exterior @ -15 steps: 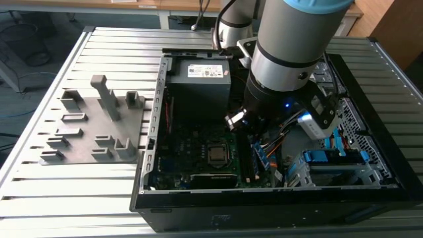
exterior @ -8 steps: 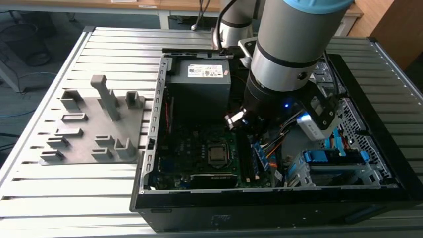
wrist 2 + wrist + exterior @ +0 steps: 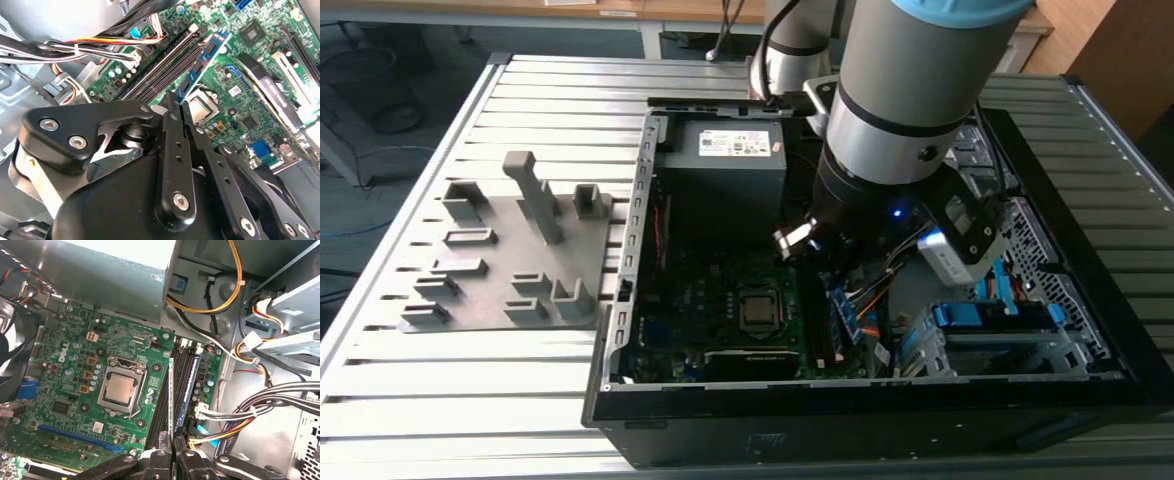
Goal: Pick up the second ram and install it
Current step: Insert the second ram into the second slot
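Observation:
The second ram (image 3: 206, 59) is a thin blue board with dark chips. It runs out from my fingertips along the dark memory slots (image 3: 165, 65) beside the CPU socket (image 3: 121, 389). In the first wrist view the second ram (image 3: 171, 395) shows edge-on, lined up with a slot. I cannot tell whether it is seated. My gripper (image 3: 175, 102) is shut on its near end, with the black fingers (image 3: 159, 460) on either side of it. In the exterior view my gripper (image 3: 817, 262) hangs low inside the open computer case (image 3: 640, 260), over the motherboard.
Another blue strip (image 3: 193, 385) stands two slots further from the socket. Bundles of coloured cables (image 3: 235, 415) and drive cages (image 3: 1001, 320) crowd that side. The power supply (image 3: 720, 160) sits in the case's far left corner. A grey fixture plate (image 3: 507, 250) lies at the exterior view's left.

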